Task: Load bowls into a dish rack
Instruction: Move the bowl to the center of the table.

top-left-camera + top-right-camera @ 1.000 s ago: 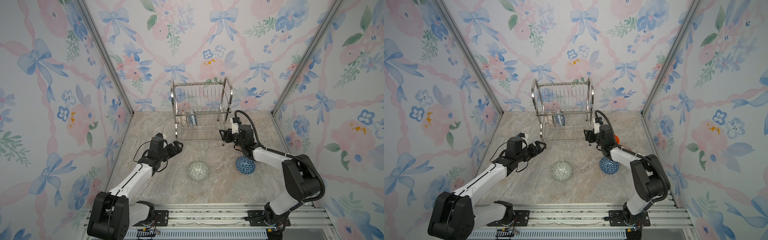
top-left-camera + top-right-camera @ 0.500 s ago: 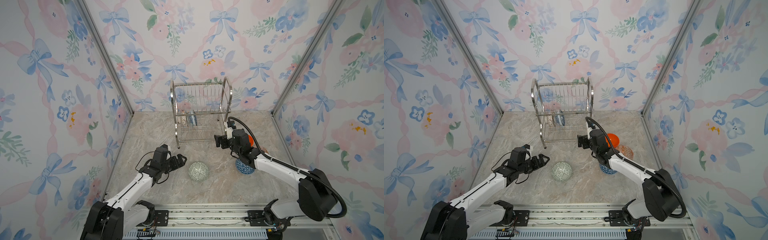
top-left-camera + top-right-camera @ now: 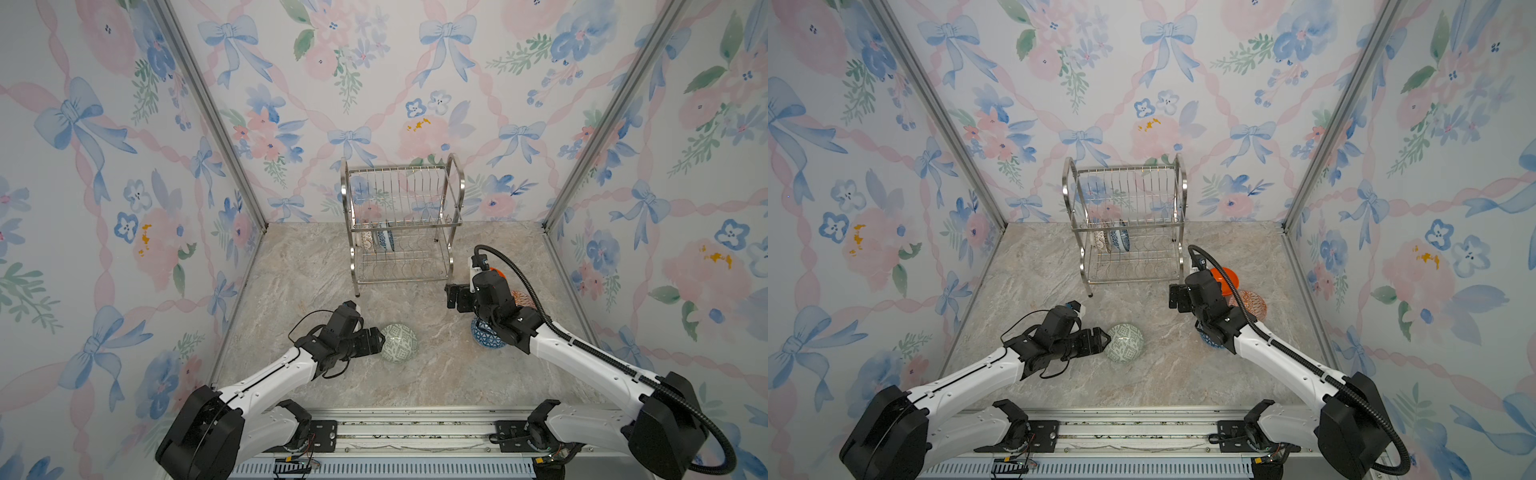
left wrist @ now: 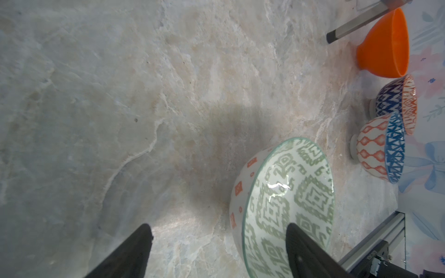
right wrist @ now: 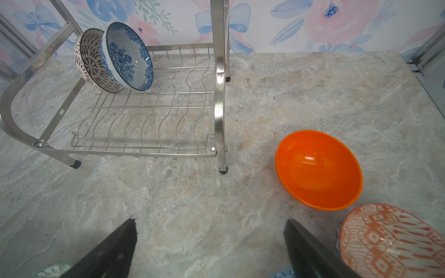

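The green-grey patterned bowl (image 3: 399, 343) (image 4: 289, 197) sits upright mid-table. My left gripper (image 3: 376, 338) (image 4: 218, 225) is open and straddles its near rim, one finger inside the bowl and one outside. My right gripper (image 3: 455, 297) (image 5: 210, 221) is open and empty above bare table, in front of the dish rack (image 3: 401, 224) (image 5: 149, 120). On the rack's lower tier stand the blue floral bowl (image 5: 127, 55) and the white lattice bowl (image 5: 91, 57). The orange bowl (image 5: 317, 168), the red-orange patterned bowl (image 5: 390, 243) and the blue triangle bowl (image 3: 486, 334) sit at the right.
The right arm hangs over the blue triangle bowl and hides part of it in both top views. Floral walls enclose the marble table (image 3: 316, 274) on three sides. A metal rail (image 3: 395, 424) runs along the front edge.
My left arm has moved down to the green-grey bowl and its fingers now straddle the rim. My right arm has drawn back from the rack toward the front.
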